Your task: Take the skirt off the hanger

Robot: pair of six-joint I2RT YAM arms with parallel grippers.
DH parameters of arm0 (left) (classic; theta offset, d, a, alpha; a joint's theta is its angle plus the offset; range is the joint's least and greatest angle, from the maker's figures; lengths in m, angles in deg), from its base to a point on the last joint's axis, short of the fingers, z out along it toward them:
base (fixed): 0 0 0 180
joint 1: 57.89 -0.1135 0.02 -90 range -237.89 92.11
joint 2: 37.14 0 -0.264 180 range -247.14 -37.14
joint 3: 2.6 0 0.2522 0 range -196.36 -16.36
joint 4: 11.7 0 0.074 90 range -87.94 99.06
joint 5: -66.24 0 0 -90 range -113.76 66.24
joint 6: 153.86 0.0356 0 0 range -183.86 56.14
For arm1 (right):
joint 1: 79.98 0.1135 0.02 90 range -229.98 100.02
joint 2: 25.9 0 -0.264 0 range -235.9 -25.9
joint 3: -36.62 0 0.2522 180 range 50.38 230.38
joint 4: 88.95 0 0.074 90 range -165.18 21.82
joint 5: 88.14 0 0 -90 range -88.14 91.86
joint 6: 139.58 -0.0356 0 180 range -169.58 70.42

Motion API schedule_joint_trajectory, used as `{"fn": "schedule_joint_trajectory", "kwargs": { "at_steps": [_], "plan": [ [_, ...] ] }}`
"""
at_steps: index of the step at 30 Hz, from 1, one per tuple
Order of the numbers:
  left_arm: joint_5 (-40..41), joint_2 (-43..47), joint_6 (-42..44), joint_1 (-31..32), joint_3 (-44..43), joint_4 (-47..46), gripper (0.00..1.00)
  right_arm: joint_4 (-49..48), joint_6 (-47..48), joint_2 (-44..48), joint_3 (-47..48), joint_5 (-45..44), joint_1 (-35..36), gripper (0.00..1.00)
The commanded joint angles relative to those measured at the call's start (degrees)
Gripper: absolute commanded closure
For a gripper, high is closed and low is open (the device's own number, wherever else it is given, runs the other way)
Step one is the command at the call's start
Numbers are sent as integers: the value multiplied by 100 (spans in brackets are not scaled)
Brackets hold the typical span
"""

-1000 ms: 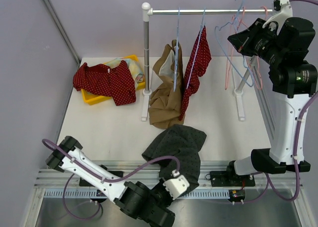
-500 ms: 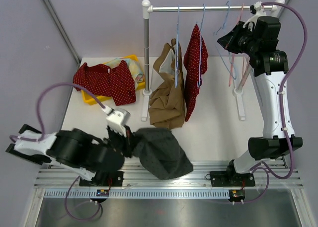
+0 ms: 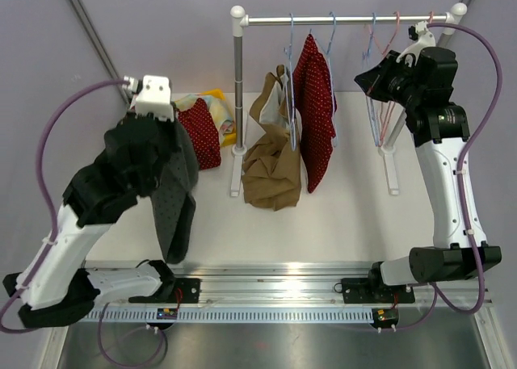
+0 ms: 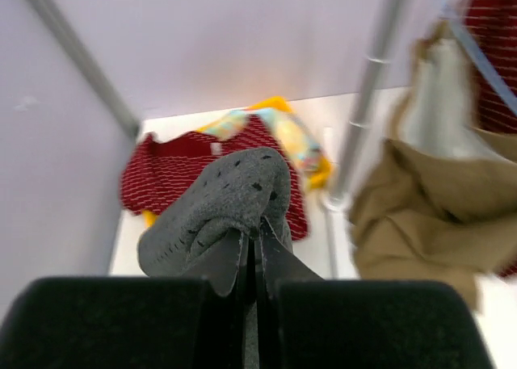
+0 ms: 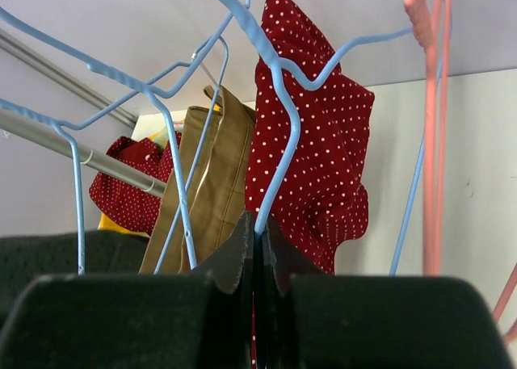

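My left gripper [image 3: 179,136] is shut on a dark grey skirt [image 3: 175,211], which hangs from it above the table's left side. In the left wrist view the grey cloth [image 4: 220,201] is pinched between the closed jaws of the left gripper [image 4: 258,230]. My right gripper [image 3: 371,77] is high beside the rail [image 3: 347,18] and is shut on the wire of an empty blue hanger [image 5: 280,135], seen between the right gripper's jaws [image 5: 258,224]. The blue hanger [image 3: 372,31] hooks over the rail.
A red polka-dot garment [image 3: 317,111] and a tan garment [image 3: 271,155] hang on blue hangers on the rail. A pink hanger [image 3: 396,30] hangs at the right. A yellow tray [image 3: 216,98] at the back left holds red polka-dot cloth [image 3: 202,135]. The rack's posts [image 3: 237,86] stand on the table.
My left arm has swung up from the near edge to the left, lifting the grey skirt off the table. My right gripper has shifted slightly with the blue hanger at the rail.
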Motion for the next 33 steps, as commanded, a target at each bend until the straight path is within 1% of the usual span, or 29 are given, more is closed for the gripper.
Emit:
{"fn": "schedule_joint_trajectory", "kwargs": {
  "at_steps": [1,2,3,4,5,6,7,8,9,10,12,13,14,17,18,19,20,21,22,23,24,25,26,28,29,31,33],
  "plan": [
    [-1161,-625,750,-1419,-755,-1133,100,111,35,219,-241,-63,-19,99],
    [-1415,-820,697,-1779,-1010,-1159,100,68,17,307,-355,16,-19,96],
    [-1539,-1074,583,-2409,-1273,-1168,100,41,-1,334,-399,69,-19,94],
    [-1610,-1312,521,-2694,-1937,-1177,100,32,-36,360,-443,95,-19,93],
    [-1785,-1880,477,-2958,-2283,-1151,100,24,-36,386,-496,139,-19,90],
    [-1830,-2181,355,-3430,-2739,-1072,100,23,-54,439,-522,166,-10,84],
    [-1839,-2489,310,-3653,-3588,-880,100,41,-54,465,-540,183,-19,80],
    [-1970,-3170,309,-3864,-4101,-756,100,41,-54,492,-566,192,-19,75],
    [-2058,-3456,-91,-4292,-4532,-616,100,58,-45,544,-575,201,-19,71],
    [-2111,-3720,-217,-4462,-4911,-528,100,111,-19,562,-584,201,-10,70],
    [-2365,-3775,-454,-4839,-4425,-894,100,173,-1,650,-549,201,-19,68],
    [-2392,-3766,-560,-4911,-4075,-1200,100,190,25,676,-540,201,-19,68],
    [-2654,-3757,-674,-4973,-3540,-1273,100,234,25,755,-523,184,-10,68],
    [-3007,-3696,-938,-5008,-2738,-1396,100,261,8,904,-479,157,-19,66],
    [-3008,-3504,-1043,-5008,-1908,-1519,100,261,-1,940,-444,148,-19,65],
    [-3078,-3355,-1061,-5008,-1456,-1972,100,252,-36,966,-374,209,-19,61],
    [-3087,-3275,-1070,-5008,-965,-2203,92,235,-36,1045,-347,279,-19,57],
    [-3087,-3239,-1088,-5026,-481,-2327,53,182,-36,1089,-312,358,-19,53],
    [-3287,-3395,-1062,-5026,-407,-2268,29,69,-36,1151,-251,559,-10,46],
    [-3394,-3528,-1062,-5035,-476,-2084,13,-11,-28,1264,-224,683,-19,43],
    [-3403,-3729,-1131,-5026,-877,-1543,1,-90,-45,1326,-198,797,-19,41],
    [-3334,-4001,-1167,-5026,-1072,-1259,1,-204,-62,1379,-110,990,-19,39],
    [-3316,-4047,-1202,-5026,-1213,-1073,1,-275,-89,1423,-66,1122,-19,37],
    [-3368,-3908,-1273,-5035,-1163,-992,1,-424,-185,1398,91,1517,-19,36],
    [-3394,-3533,-1281,-5026,-1023,-1080,1,-425,-212,1276,171,1632,-19,35],
    [-3517,-3109,-1264,-5000,-681,-1177,1,-346,-238,1091,407,1896,-19,35],
    [-3693,-2520,-1246,-4938,-460,-1116,1,-311,-195,809,514,1924,-19,34]
  ]
}}
